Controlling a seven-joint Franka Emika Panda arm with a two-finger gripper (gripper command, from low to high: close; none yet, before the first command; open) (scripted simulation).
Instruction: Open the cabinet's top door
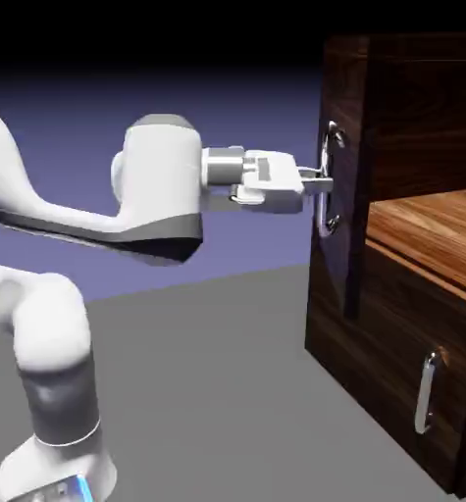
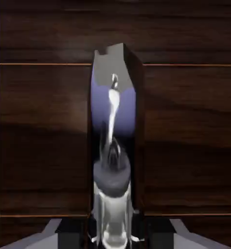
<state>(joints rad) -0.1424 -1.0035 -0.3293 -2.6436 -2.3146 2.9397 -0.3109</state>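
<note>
One cabinet (image 1: 413, 284), one arm (image 1: 50, 294), two doors, two silver handles, one shelf showing.

The cabinet is sitting at the right of the exterior view, dark walnut grain, boxy and tall. The top door (image 1: 339, 176) is standing swung out toward the arm, seen nearly edge-on as a narrow dark panel, with its vertical silver bar handle (image 1: 327, 181) facing the arm. Behind it the upper compartment is showing a lighter orange-brown shelf (image 1: 435, 230). The lower door (image 1: 403, 377) is lying flush with the cabinet front, its smaller silver handle (image 1: 428, 392) upright near the bottom right.

The gripper (image 1: 320, 181) is reaching level from the left, fingers clamped on the top door's bar handle at about mid-height. In the hand view the bright metal bar (image 2: 111, 121) is running up from between the fingertips, with dark wood filling most of the frame around it and a thin strip of blue backdrop at the left edge.

Grey table (image 1: 217, 392) is lying under the arm and cabinet. Nothing is sitting between the arm and the door; only the arm's own white forearm is crossing in front of the blue-violet backdrop.
</note>
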